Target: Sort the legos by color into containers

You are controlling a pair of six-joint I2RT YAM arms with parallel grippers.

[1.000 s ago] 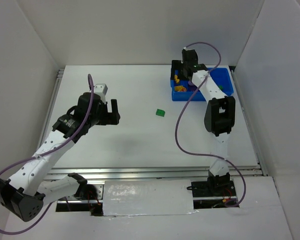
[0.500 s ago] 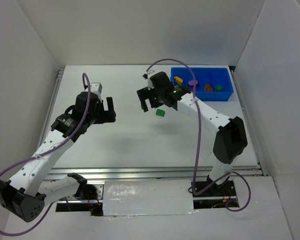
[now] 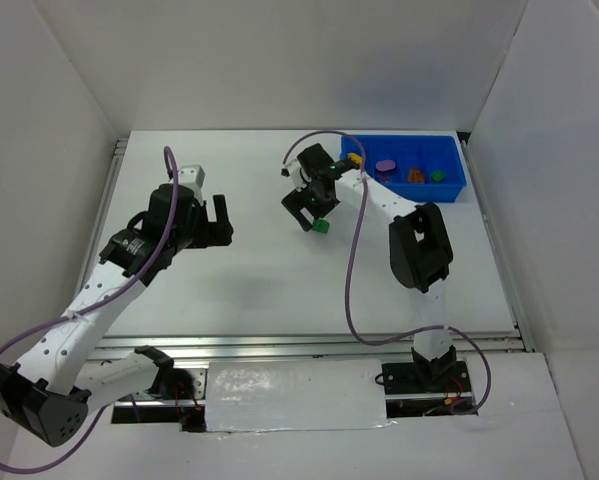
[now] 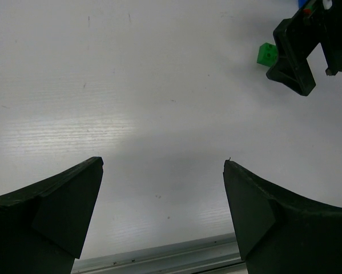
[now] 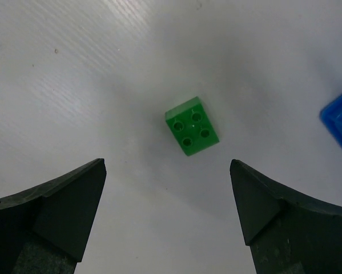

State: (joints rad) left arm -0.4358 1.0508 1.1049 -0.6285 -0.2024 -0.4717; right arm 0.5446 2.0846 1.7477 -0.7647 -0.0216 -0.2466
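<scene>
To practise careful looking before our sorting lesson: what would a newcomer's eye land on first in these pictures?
The lone green brick on the white table, mid-scene, with the open right gripper poised over it. Next, the bright blue tray at the far right edge, already holding other coloured bricks.

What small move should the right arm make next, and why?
Probably lower the right jaws, easing slightly forward, until the green brick sits between them. They stand open; the brick lies on the table, roughly centred between them but just beyond their tips, untouched.
</scene>
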